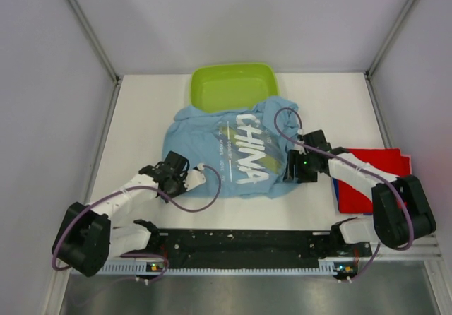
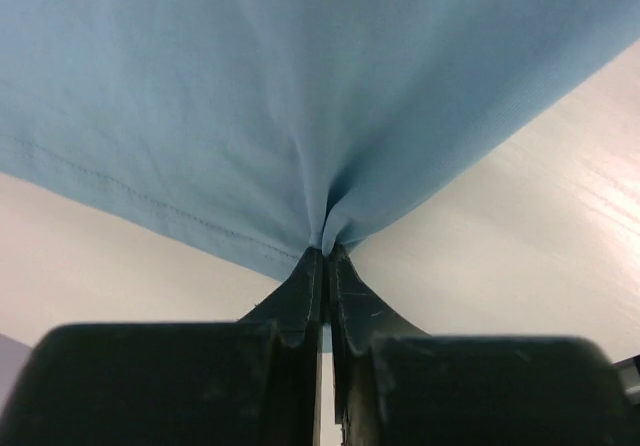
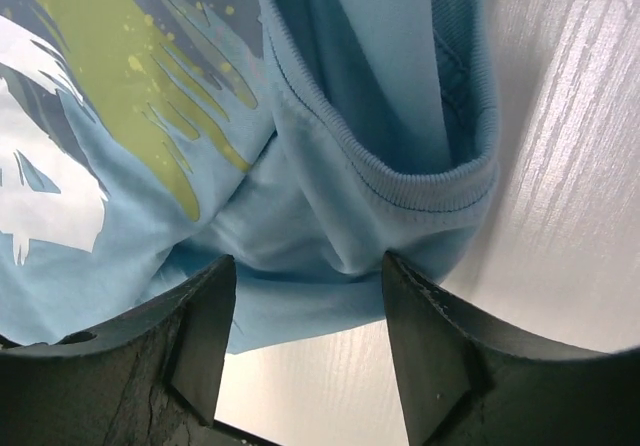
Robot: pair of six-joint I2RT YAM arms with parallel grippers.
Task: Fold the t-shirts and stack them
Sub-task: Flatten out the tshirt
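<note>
The light blue t-shirt with white "CHINA" lettering lies spread and rumpled on the white table, its far edge lapping the green basin. My left gripper is shut on the shirt's near left hem, pinching a fold of cloth. My right gripper is open at the shirt's right side, its fingers straddling cloth by the ribbed collar. A folded red t-shirt lies on a folded darker blue one at the right.
A lime-green plastic basin stands at the back centre, touching the shirt. Grey walls close in the table on the left, right and back. The black rail with the arm bases runs along the near edge.
</note>
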